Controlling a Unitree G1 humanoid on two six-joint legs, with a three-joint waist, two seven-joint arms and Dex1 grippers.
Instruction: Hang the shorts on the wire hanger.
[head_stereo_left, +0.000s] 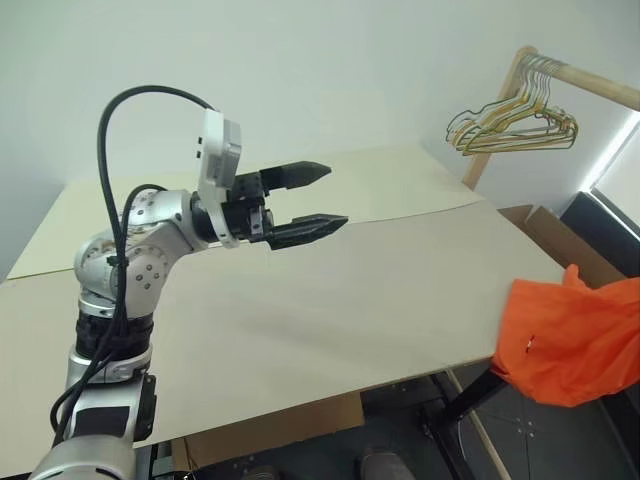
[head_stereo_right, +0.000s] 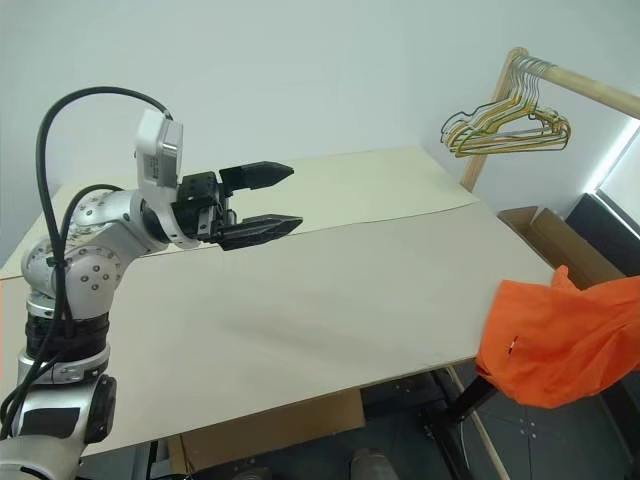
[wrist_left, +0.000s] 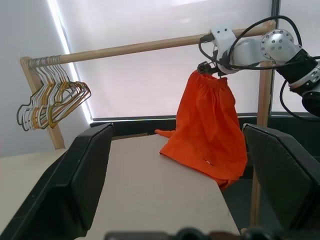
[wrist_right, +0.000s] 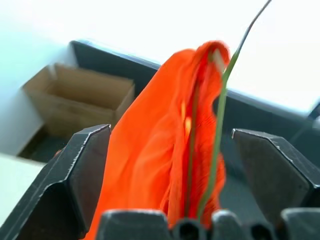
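Note:
The bright orange shorts (wrist_left: 207, 130) hang off the table's right end, under the wooden rail, waistband uppermost. My right gripper (wrist_left: 206, 67) sits at the top of the waistband. In the right wrist view its fingers (wrist_right: 80, 170) stand wide apart with the shorts (wrist_right: 165, 150) between them, and neither pad presses the cloth. A thin grey-green wire (wrist_right: 220, 110), the wire hanger, runs up along the fabric. My left gripper (head_stereo_left: 333, 196) is open and empty above the table's middle, pointing right toward the shorts.
The pale table (head_stereo_left: 350, 300) fills the middle. A wooden rail (wrist_left: 150, 47) on posts stands past its right end and carries a bunch of gold-toned hangers (head_stereo_left: 510, 125). An open cardboard box (wrist_right: 75, 95) lies on the floor beyond. Another box (head_stereo_left: 270, 430) sits under the table.

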